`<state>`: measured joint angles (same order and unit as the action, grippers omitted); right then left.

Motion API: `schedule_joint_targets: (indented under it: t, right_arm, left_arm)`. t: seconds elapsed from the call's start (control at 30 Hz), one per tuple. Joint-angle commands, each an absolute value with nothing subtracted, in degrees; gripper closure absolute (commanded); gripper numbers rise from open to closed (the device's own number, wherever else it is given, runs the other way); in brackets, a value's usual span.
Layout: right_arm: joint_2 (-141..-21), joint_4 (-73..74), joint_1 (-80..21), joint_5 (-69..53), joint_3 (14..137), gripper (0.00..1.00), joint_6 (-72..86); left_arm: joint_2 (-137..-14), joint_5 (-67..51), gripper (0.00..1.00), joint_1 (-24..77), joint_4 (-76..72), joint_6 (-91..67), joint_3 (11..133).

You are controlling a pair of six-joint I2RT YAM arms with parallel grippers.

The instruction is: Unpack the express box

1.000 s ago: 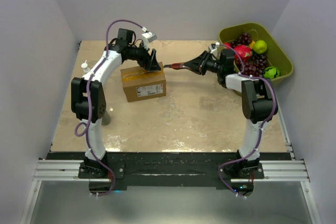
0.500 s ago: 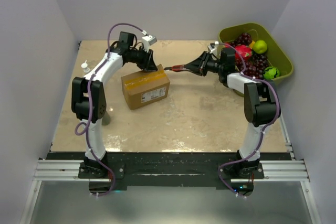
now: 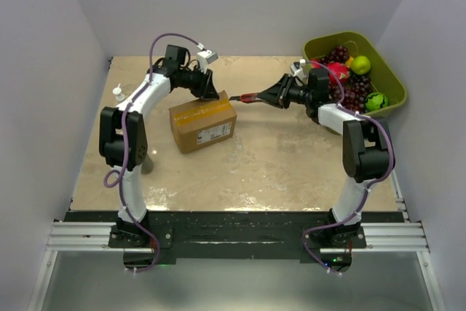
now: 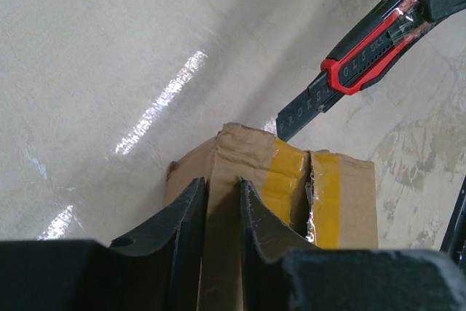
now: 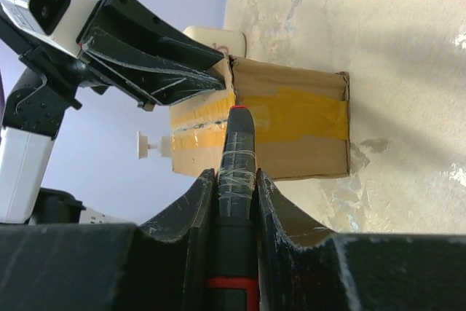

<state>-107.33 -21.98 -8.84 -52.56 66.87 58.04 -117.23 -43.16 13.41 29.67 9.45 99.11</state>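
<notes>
Turned slightly counter-clockwise since a second ago: express box point(image 3: 203, 123), now lying at an angle on the tabletop point(image 3: 277, 165), left of centre. Shifted rightward as well: elbow of the right arm.

From above, shows the left claw point(image 3: 210, 92) at the far edge of the box top. Shows the right claw point(image 3: 268, 95) clamped on a red-and-black utility knife point(image 3: 244, 96), blade tip at the box's far right corner. Also shows a green basket point(image 3: 393, 89) of fruit at far right and a white bottle point(image 3: 117, 93) at far left.

From the left wrist, shows the left claw point(image 4: 220, 196) pinched together on a raised cardboard flap of the express box point(image 4: 346, 198). Shows a gap running through the yellow tape point(image 4: 287, 169), with the utility knife point(image 4: 360, 63) blade meeting the box's far edge.

From the right wrist, shows the right claw point(image 5: 234, 180) closed around the utility knife point(image 5: 237, 143) handle, pointing at the yellow tape point(image 5: 291, 114). Shows the left claw point(image 5: 175, 71) at the box's point(image 5: 306, 158) upper edge, white bottle point(image 5: 156, 147) beyond.
</notes>
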Motion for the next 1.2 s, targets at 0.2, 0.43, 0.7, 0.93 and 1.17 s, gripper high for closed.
schedule_joint_targets:
  t: [0.2,0.43,0.7,0.93,1.17]
  right_arm:
    - [-102.39,-17.67,-9.93,-60.56,64.78,1.00,55.28]
    - [-101.87,-17.14,-9.93,-61.26,64.60,1.00,54.84]
    - [-102.13,-16.96,-10.02,-62.93,64.60,1.00,54.67]
    - [-101.43,-14.95,-9.76,-63.98,65.13,1.00,53.27]
    - [-100.81,-6.96,-7.56,-65.21,66.09,1.00,47.73]
  left_arm:
    - [-118.56,-36.65,1.00,12.39,28.83,10.55,98.61]
    - [-119.26,-35.51,1.00,10.81,28.30,10.37,99.14]
    - [-121.37,-34.98,1.00,10.28,28.13,10.20,101.60]
    - [-123.13,-34.89,1.00,10.20,27.69,9.76,103.09]
    - [-124.36,-35.51,1.00,8.88,27.51,9.23,103.80]
